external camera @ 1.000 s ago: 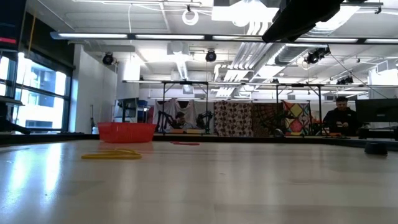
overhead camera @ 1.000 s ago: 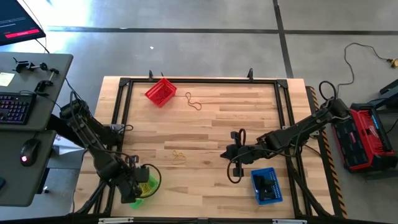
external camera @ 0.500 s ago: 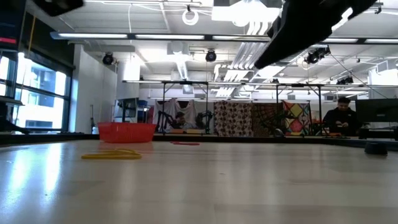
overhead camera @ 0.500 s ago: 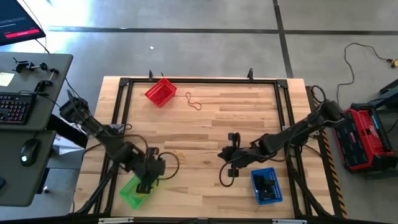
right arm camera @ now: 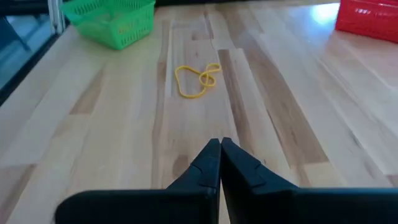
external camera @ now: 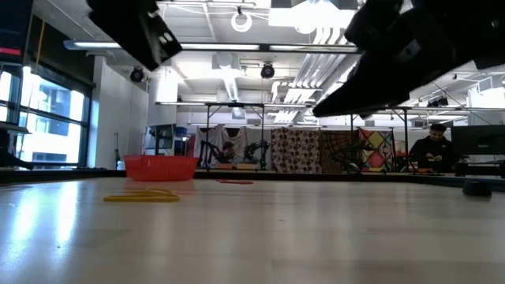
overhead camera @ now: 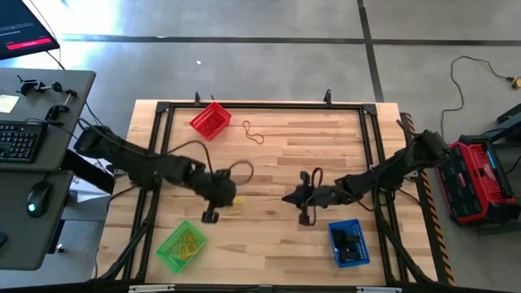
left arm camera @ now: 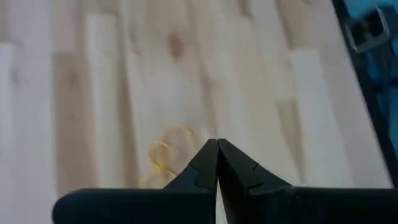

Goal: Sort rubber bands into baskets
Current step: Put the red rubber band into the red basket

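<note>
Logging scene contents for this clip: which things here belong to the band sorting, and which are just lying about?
Job:
red basket
green basket, yellow bands inside
blue basket, dark objects inside
yellow rubber band loose on the table
reddish band near the red basket

Lying about:
keyboard
mouse
red and black machine

The desk (overhead camera: 326,163) is pale, smooth planked wood; the green basket (overhead camera: 181,246) and red basket (overhead camera: 210,120) are perforated plastic.
</note>
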Robot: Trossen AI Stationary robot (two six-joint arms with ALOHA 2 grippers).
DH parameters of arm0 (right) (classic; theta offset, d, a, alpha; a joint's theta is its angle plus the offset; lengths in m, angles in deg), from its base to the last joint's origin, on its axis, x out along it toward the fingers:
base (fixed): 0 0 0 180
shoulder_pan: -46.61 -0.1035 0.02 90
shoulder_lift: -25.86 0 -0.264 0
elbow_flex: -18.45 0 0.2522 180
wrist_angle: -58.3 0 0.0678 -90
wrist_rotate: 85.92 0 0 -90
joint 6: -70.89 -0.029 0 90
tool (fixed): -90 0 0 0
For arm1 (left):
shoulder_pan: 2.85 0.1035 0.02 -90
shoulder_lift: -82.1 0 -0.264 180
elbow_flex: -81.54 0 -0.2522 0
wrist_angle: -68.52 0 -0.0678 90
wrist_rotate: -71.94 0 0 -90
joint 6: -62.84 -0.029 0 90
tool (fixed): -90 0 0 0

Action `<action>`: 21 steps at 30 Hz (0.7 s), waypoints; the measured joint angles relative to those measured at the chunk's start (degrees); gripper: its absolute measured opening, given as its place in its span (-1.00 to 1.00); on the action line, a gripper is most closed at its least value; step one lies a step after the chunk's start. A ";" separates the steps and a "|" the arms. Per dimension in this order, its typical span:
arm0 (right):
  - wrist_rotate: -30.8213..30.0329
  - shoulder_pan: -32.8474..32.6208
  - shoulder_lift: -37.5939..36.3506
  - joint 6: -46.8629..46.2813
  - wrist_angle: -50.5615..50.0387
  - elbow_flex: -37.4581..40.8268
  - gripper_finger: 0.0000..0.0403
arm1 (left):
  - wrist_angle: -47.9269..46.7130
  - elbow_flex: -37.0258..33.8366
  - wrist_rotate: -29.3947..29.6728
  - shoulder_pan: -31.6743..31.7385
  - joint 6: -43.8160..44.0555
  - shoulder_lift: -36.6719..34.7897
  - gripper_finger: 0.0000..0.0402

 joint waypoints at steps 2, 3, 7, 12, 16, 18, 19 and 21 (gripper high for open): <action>0.00 0.55 0.00 -0.79 4.67 2.82 -1.00 | 3.40 -1.86 -0.51 3.28 -1.82 -0.77 -1.00; -0.25 0.66 -0.02 -0.92 6.08 3.53 -1.00 | 4.46 -2.43 -0.50 5.02 -2.62 -1.06 -1.00; -0.71 1.25 -0.07 -0.35 6.30 3.53 -1.00 | 4.91 -2.62 1.42 13.02 -4.10 -1.18 -1.00; -0.71 1.28 -0.09 2.13 6.01 2.05 -1.00 | 6.09 -2.62 0.89 21.97 -8.26 0.92 -1.00; -0.69 1.28 -0.09 2.23 5.11 1.36 -1.00 | 6.08 -2.62 0.89 28.00 -11.77 3.07 -1.00; -0.68 1.28 -0.09 1.69 3.99 1.00 -1.00 | 6.19 -2.27 0.87 30.61 -13.39 4.19 -1.00; -0.68 1.28 -0.09 1.64 3.27 0.77 -1.00 | 6.11 -1.83 0.60 31.82 -13.95 5.04 -1.00; -0.67 1.28 -0.09 1.64 2.06 0.13 -1.00 | 6.09 -0.45 -0.80 34.01 -14.31 7.17 -1.00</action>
